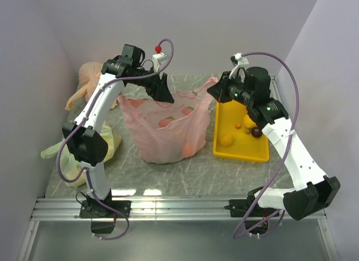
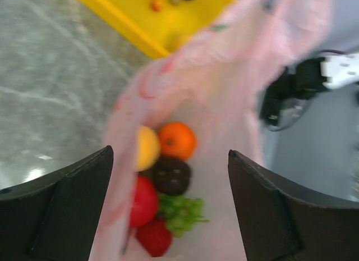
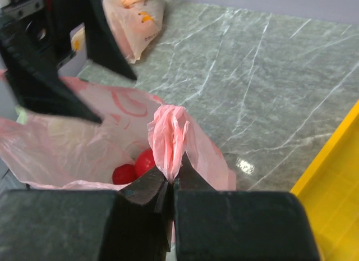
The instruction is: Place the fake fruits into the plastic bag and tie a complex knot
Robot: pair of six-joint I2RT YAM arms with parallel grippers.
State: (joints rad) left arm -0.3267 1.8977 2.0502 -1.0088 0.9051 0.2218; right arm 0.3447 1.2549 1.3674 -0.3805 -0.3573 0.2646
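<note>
Pink film, held up and open between your two tools, with fruit inside.

Your right tool (image 3: 170,185) is clamped tight on a pinched fold of the bag (image 1: 168,132) rim, lifting that side so the mouth stands open. Your left tool (image 2: 168,154) hangs at the back left rim with its jaws spread wide. Film runs between them unpinched, probably so you can spread the mouth or take the other handle. The bag sits mid-bench (image 1: 123,177), just left of the yellow tray (image 1: 241,157). It is thin, crinkled and translucent, so the fruit (image 2: 168,177) shows: an orange, a yellow piece, a dark one, red ones and green grapes pooled at the bottom. A few pieces (image 1: 226,140) lie in the tray, and nothing is tied yet.
</note>
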